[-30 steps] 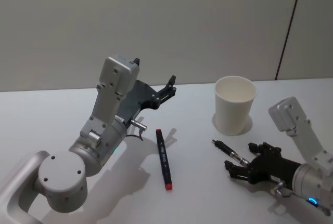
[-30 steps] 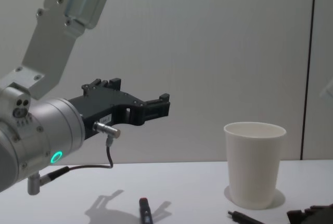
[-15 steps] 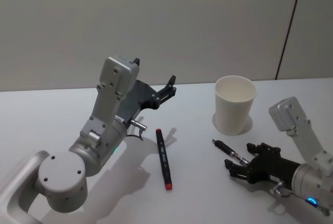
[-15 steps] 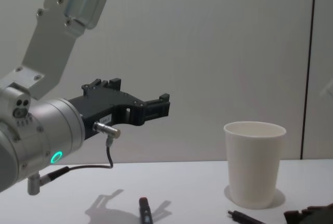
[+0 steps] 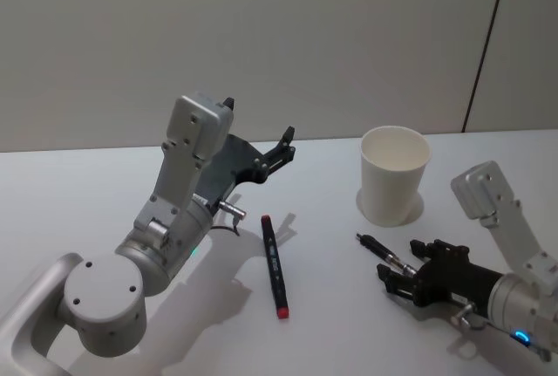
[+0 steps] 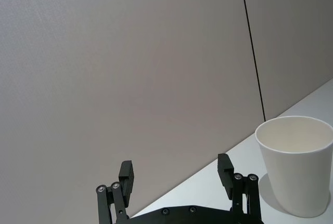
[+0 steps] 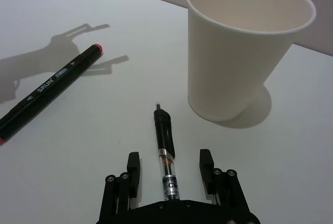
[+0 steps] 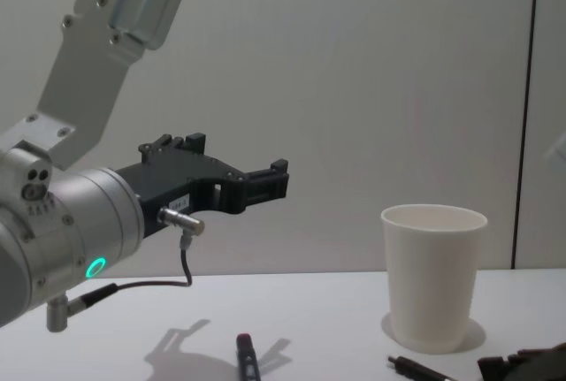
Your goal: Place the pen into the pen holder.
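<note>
A slim black pen (image 5: 384, 254) with a clear section lies on the white table, just in front of the pen holder (image 5: 394, 175), an upright white paper cup. My right gripper (image 5: 398, 263) is low over the table and open. Its two fingers straddle the rear part of the pen (image 7: 165, 151) without touching it, as the right wrist view shows around the right gripper (image 7: 169, 160). The cup (image 7: 244, 47) stands a little beyond the pen's tip. My left gripper (image 5: 258, 119) hangs open in the air at centre left, holding nothing.
A thick black marker (image 5: 274, 254) with a red end lies on the table (image 5: 105, 184) between the arms, left of the pen. A plain wall rises behind the table's far edge. The left gripper (image 6: 176, 169) points toward the wall from well above the table.
My right gripper has closed somewhat. The left arm, marker and cup have not moved.
</note>
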Robot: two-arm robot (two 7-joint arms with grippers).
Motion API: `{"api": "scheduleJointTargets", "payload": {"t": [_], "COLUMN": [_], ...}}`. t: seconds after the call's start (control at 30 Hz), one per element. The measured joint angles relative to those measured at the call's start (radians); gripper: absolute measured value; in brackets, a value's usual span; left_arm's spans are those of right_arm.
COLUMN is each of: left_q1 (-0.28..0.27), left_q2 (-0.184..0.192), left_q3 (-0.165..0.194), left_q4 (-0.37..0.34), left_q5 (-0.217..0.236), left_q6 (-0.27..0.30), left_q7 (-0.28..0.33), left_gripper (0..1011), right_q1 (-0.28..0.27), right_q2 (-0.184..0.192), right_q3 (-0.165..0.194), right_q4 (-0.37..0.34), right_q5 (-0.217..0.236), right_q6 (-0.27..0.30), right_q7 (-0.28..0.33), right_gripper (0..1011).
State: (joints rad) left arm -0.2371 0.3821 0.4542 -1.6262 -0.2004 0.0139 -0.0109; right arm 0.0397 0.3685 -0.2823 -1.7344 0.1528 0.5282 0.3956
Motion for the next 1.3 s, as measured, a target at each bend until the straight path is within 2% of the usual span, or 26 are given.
{"api": "scheduleJointTargets", "payload": {"t": [0.37, 0.57, 0.67, 0.7, 0.73, 0.83, 0.87, 1.03, 1.3], "left_q1": [0.000, 0.000, 0.000, 0.000, 0.000, 0.000, 0.000, 0.000, 0.000], "left_q2": [0.000, 0.000, 0.000, 0.000, 0.000, 0.000, 0.000, 0.000, 0.000], "left_q3": [0.000, 0.000, 0.000, 0.000, 0.000, 0.000, 0.000, 0.000, 0.000], "left_q4": [0.000, 0.000, 0.000, 0.000, 0.000, 0.000, 0.000, 0.000, 0.000], "left_q5": [0.000, 0.000, 0.000, 0.000, 0.000, 0.000, 0.000, 0.000, 0.000], "left_q6": [0.000, 0.000, 0.000, 0.000, 0.000, 0.000, 0.000, 0.000, 0.000], "left_q7": [0.000, 0.000, 0.000, 0.000, 0.000, 0.000, 0.000, 0.000, 0.000], "left_gripper": [1002, 1002, 1003, 1003, 1003, 1003, 1003, 1003, 1003], "right_q1": [0.001, 0.000, 0.000, 0.000, 0.000, 0.000, 0.000, 0.000, 0.000], "right_q2": [0.000, 0.000, 0.000, 0.000, 0.000, 0.000, 0.000, 0.000, 0.000], "right_q3": [0.000, 0.000, 0.000, -0.001, -0.001, -0.001, -0.001, 0.000, -0.001], "right_q4": [0.000, 0.000, 0.001, 0.001, 0.001, 0.001, 0.001, 0.001, 0.001], "right_q5": [0.002, 0.004, 0.004, 0.004, 0.004, 0.004, 0.004, 0.004, 0.004], "right_q6": [-0.002, -0.004, -0.005, -0.005, -0.005, -0.006, -0.006, -0.006, -0.006], "right_q7": [0.000, 0.000, 0.000, 0.000, -0.001, -0.001, -0.001, -0.001, -0.002], "right_gripper": [645, 555, 485, 429, 429, 313, 313, 126, 118]}}
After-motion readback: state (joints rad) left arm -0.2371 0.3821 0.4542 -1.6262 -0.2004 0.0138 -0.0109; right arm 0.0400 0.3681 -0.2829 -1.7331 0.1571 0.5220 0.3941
